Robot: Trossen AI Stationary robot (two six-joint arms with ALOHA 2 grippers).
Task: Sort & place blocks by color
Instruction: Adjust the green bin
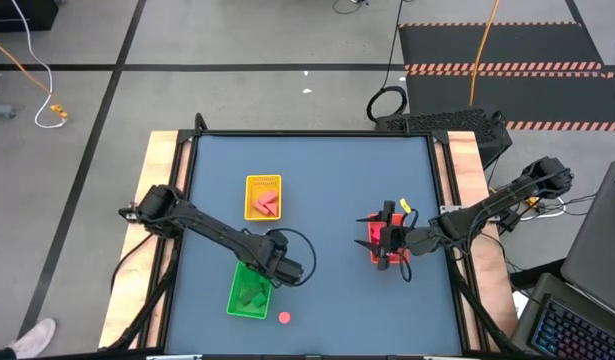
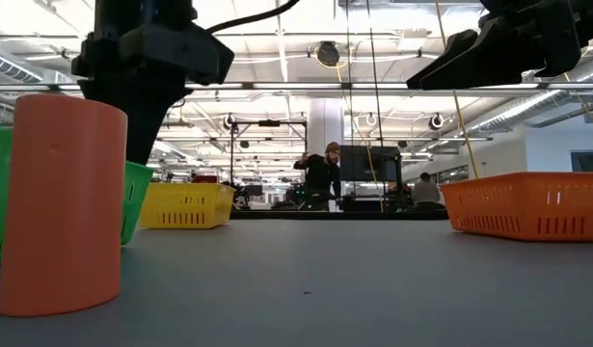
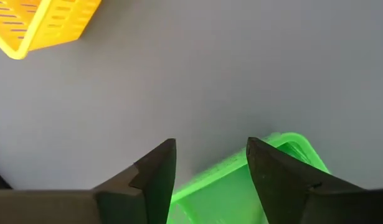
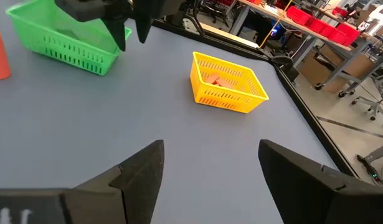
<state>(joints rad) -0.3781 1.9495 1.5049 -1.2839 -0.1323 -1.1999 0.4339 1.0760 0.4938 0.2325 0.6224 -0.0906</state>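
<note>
Above the far corner of the green tray [image 1: 249,292] we find the left gripper [image 1: 287,268], its fingers spread with nothing between them; we judge it is there because it is moving over the bin that takes green pieces. The right gripper [image 1: 391,258] hovers over the red tray [image 1: 375,243], fingers likewise apart and empty, seemingly waiting at its own bin. In the green tray lie dark green blocks [image 1: 253,294]. The yellow tray [image 1: 263,197] holds salmon-pink blocks [image 1: 265,205]. What the red tray holds we cannot tell, since the arm covers it. One round salmon-pink block [image 1: 285,318] stands upright on the table [image 1: 337,180] just beside the green tray, unsorted.
</note>
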